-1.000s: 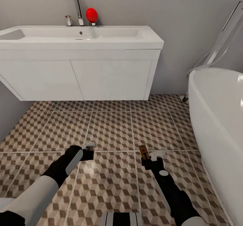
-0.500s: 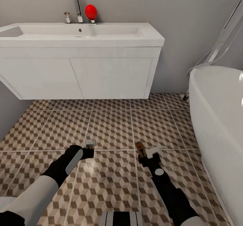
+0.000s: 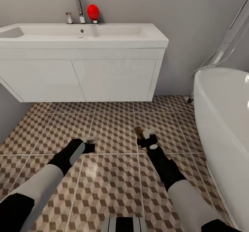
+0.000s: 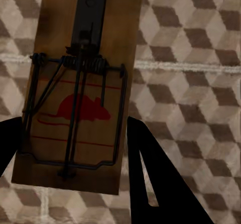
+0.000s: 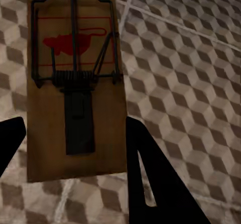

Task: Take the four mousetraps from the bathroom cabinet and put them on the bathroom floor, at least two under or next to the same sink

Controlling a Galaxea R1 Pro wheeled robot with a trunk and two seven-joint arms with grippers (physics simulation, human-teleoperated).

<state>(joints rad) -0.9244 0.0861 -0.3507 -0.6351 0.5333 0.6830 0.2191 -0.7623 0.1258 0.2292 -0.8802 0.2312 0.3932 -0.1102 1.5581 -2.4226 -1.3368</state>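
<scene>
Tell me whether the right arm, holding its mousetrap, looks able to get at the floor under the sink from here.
Probably yes. The right gripper holds a mousetrap over bare bathroom floor, and nothing stands between it and the open gap below the sink; whether its reach suffices is uncertain.

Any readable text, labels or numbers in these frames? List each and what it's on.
No readable text anywhere.
Mousetrap between the left fingers: red mouse picture and red lines, no letters.
Mousetrap between the right fingers: same red mouse and lines, no letters.
Sink, bathtub and floor: no markings.
</scene>
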